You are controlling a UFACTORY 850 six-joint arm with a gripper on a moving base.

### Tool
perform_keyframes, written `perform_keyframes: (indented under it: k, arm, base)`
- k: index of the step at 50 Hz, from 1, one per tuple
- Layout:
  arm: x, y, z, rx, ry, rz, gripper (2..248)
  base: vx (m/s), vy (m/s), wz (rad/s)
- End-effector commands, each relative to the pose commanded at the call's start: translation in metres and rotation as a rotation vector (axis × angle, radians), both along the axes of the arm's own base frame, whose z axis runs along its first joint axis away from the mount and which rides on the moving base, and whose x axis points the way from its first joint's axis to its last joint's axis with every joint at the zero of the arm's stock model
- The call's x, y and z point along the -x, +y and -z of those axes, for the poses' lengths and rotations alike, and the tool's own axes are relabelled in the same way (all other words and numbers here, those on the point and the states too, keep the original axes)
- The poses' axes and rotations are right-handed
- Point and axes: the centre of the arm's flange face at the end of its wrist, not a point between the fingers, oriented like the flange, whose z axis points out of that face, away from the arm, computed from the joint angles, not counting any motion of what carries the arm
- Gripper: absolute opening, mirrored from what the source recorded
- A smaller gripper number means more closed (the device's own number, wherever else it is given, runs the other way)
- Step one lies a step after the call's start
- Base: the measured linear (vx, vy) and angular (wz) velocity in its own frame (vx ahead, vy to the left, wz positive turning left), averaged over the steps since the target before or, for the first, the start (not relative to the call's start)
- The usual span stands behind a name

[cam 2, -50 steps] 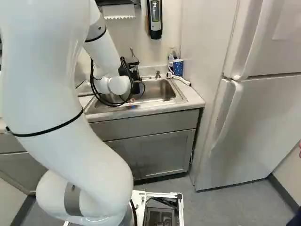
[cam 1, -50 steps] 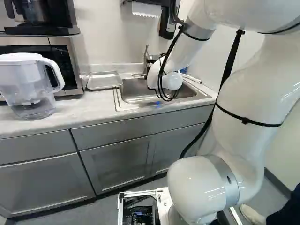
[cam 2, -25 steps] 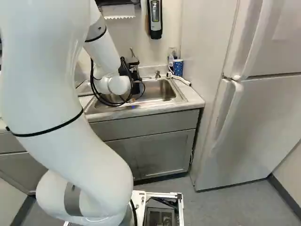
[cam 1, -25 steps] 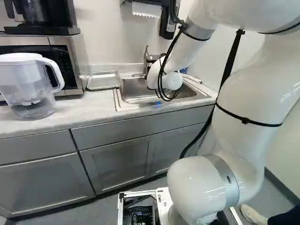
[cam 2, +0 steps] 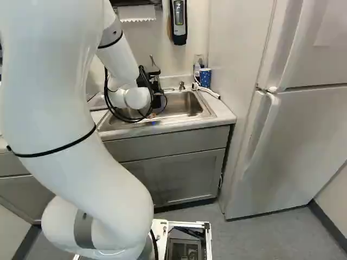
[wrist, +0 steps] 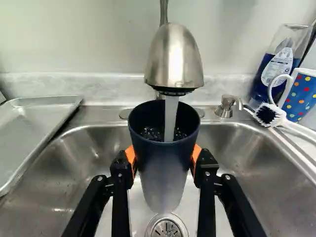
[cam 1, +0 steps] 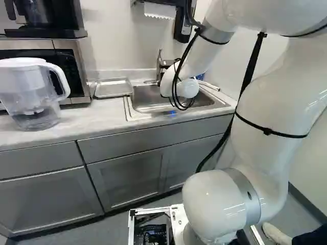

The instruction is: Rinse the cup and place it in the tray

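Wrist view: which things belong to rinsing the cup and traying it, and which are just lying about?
For the job:
- dark cup, held under running water by the gripper
- faucet
- sink
- metal tray, beside the basin

Just lying about:
- blue dotted mug
- dish brush
- labelled bottle with blue contents

Bright, soft indoor light, pale glare on the steel sink (wrist: 81,160)
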Motion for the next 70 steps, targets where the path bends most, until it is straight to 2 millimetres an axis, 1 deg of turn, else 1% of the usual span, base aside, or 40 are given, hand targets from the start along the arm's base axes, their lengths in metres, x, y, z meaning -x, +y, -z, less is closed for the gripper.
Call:
perform_keyframes:
  k: [51,59,70]
  arm:
    - [0.0,0.0,0.0,0.0,0.0,-0.001,124]
    - [0.003,0.006,0.0,0.0,0.0,-0.013,124]
    - [0.011,0.021,0.0,0.0,0.001,-0.045,124]
  base:
    - [0.0,0.0,0.0]
    - [0.0,0.0,0.0]
    - [0.0,0.0,0.0]
